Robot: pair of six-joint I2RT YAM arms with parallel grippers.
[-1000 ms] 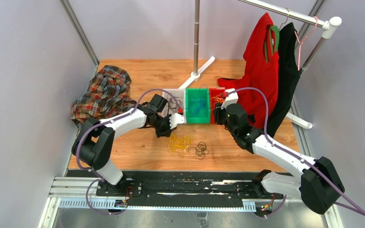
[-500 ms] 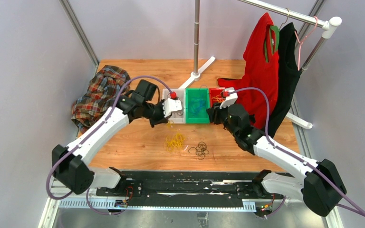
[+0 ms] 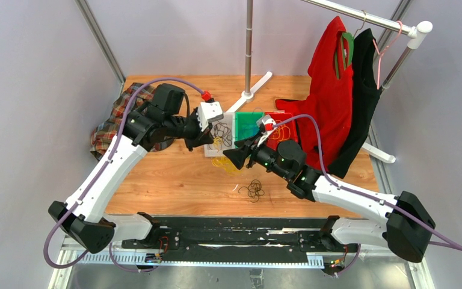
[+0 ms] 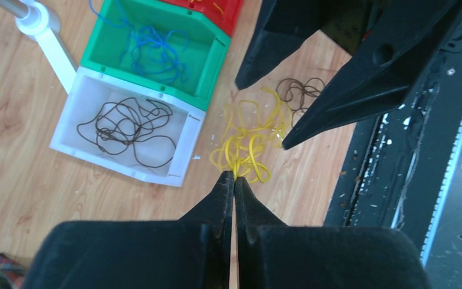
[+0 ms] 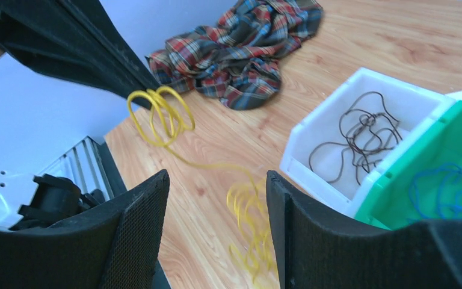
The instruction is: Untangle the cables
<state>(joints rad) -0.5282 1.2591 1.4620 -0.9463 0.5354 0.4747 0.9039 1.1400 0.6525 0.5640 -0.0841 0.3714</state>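
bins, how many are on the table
3, side by side: white bin, green bin in the middle, red bin, partly cut off in the left wrist view.

Bright, even light, soft shadows; yellow cable (image 5: pixel 245 205) smeared by blur (right wrist view), overhead sharp.

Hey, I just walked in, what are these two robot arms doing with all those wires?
The left gripper is shut on the yellow cable, holding some of its loops above the table while the rest dangles in the air below. The right gripper is open and hovers by that dangling strand, gripping nothing. A black cable lies in the white bin, a blue cable lies in the green bin, and another dark cable lies loose on the table.
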